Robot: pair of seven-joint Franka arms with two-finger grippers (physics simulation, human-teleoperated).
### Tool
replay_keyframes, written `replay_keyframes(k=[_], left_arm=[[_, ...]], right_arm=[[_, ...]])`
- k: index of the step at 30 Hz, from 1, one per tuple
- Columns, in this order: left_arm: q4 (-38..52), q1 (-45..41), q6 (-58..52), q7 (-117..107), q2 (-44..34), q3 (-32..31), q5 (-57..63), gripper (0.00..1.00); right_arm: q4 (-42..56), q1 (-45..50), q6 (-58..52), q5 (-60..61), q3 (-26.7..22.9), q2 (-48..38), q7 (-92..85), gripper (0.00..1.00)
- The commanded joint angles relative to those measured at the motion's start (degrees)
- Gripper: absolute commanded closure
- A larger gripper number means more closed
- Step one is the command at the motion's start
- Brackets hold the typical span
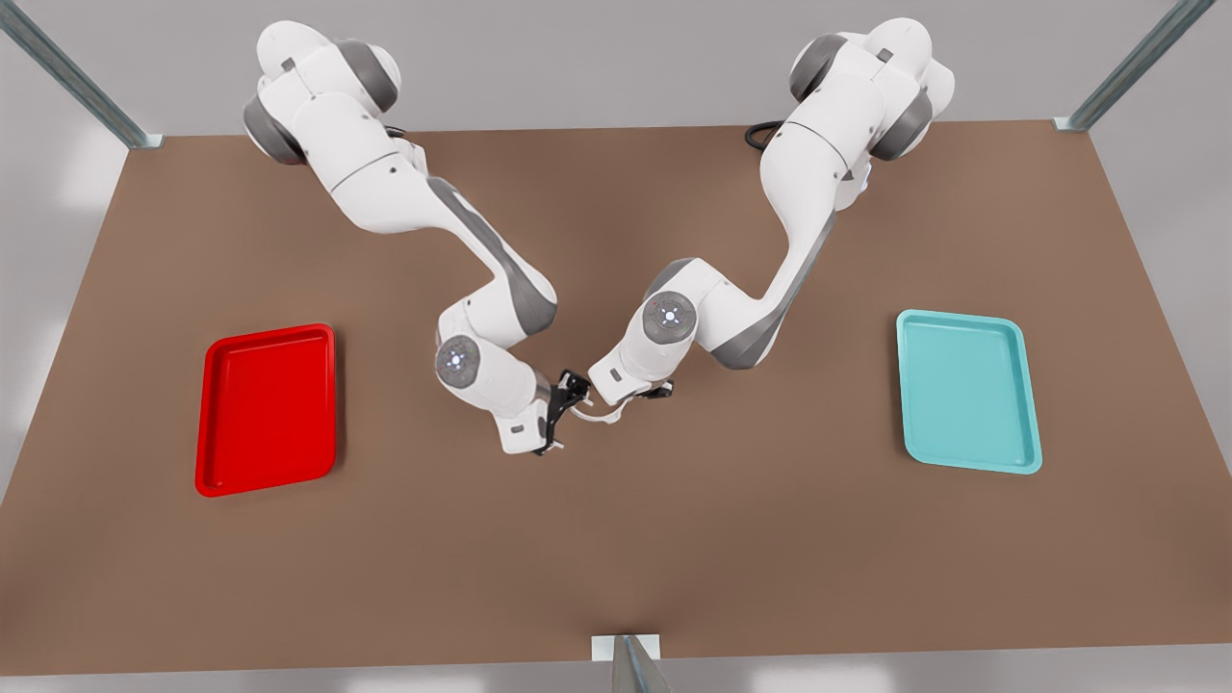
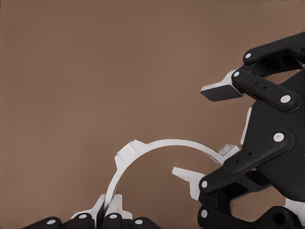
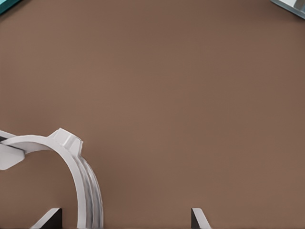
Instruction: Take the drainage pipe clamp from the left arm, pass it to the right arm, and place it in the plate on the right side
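I see the drainage pipe clamp [image 1: 599,412] mid-frame between both hands: left hand [image 2: 108,220] pinches one tab end, right hand [image 1: 561,412] spread wide around the arc. Light, stiff, probably slick plastic; I'd grip its band.

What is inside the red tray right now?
Nothing; the red tray shows a bare floor, none of it covered. The white ring is mid-table, pinched by the left gripper, the right gripper open around it.

Two white arms, each with one black gripper: left gripper [image 1: 647,393], right gripper [image 1: 566,412]. One white pipe clamp [image 1: 599,414]. Two trays: one red plate [image 1: 269,409], one teal tray [image 1: 967,389]. One brown table [image 1: 616,558].
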Motion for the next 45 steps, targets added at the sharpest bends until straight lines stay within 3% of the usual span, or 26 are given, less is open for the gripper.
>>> replay_keyframes(k=[1,5,6,7,8,9,10,11,17,21,23,26,27,28,29,36,42,45], left_arm=[[0.03,0.00,0.30,-7.84,-0.02,-0.01,-0.25,0.79],[0.03,-0.09,0.39,-8.63,-0.02,-0.01,-0.33,0.79],[0.12,-0.09,0.39,-8.63,-0.02,-0.01,-0.33,0.79],[0.12,-0.09,0.30,-8.63,-0.02,-0.01,-0.33,0.79],[0.03,-0.09,0.30,-8.63,-0.11,-0.01,-0.33,0.79],[0.03,-0.09,0.30,-8.63,-0.02,-0.10,-0.33,0.79],[0.12,0.00,0.30,-8.54,-0.02,-0.01,-0.33,0.63],[0.03,0.00,0.39,-8.45,-0.02,-0.01,0.28,0.00],[0.03,1.41,-0.92,-8.01,-0.46,0.34,0.46,0.00],[0.21,14.23,-26.32,3.50,-11.00,-0.01,0.37,0.00],[0.29,23.88,-35.55,13.15,-17.15,0.16,0.98,0.00],[-1.89,31.55,-37.67,24.41,-22.24,0.07,6.44,0.00],[-17.61,27.44,-27.83,26.97,-31.73,5.86,6.17,0.00],[-17.82,22.15,-30.45,26.00,-33.24,12.37,3.81,0.00],[-17.46,23.64,-31.25,26.62,-32.01,12.29,-1.65,0.00],[-17.72,22.59,-36.08,24.77,-32.10,9.22,-1.56,0.00],[-17.64,22.76,-35.38,24.77,-31.66,9.22,-1.21,0.00],[-17.64,22.76,-35.38,24.77,-31.48,9.30,-1.13,0.00]], right_arm=[[0.25,0.18,0.69,0.00,0.24,0.59,-7.24,0.00],[0.87,0.18,0.69,-0.09,0.24,1.47,-7.25,0.01],[0.95,0.18,0.78,-0.09,0.24,1.65,-7.25,0.20],[1.04,0.18,0.78,-0.09,0.33,1.65,-7.33,0.51],[1.13,0.18,0.78,-0.09,0.24,1.74,-7.33,0.68],[1.13,0.09,0.78,-0.09,0.24,1.74,-7.33,0.76],[1.57,0.09,0.78,-0.09,0.33,1.74,-7.25,0.79],[1.83,0.09,0.78,0.00,0.24,1.74,-7.25,0.79],[3.86,0.35,1.48,-4.13,-1.16,1.39,3.04,0.79],[3.24,-0.26,1.13,-6.77,-4.32,1.39,4.71,0.79],[-2.11,-3.50,0.08,-10.54,-6.26,-2.91,4.62,0.79],[-7.31,-10.01,-0.54,-18.55,-6.96,-8.28,0.84,0.79],[-7.92,-13.79,-0.45,-19.43,-6.88,-8.72,-4.51,0.79],[-7.92,-16.78,-0.45,-19.43,-6.88,-8.90,-8.73,0.79],[-8.10,-19.68,-1.59,-19.43,-6.88,-9.34,-11.81,0.79],[-7.57,-39.81,-3.96,-13.80,-6.61,-7.58,-47.93,0.79],[-9.59,-44.29,-11.97,-13.01,-6.61,-6.70,-65.69,0.79],[-12.32,-45.00,-11.96,-12.92,-6.61,-7.14,-65.69,0.79]])
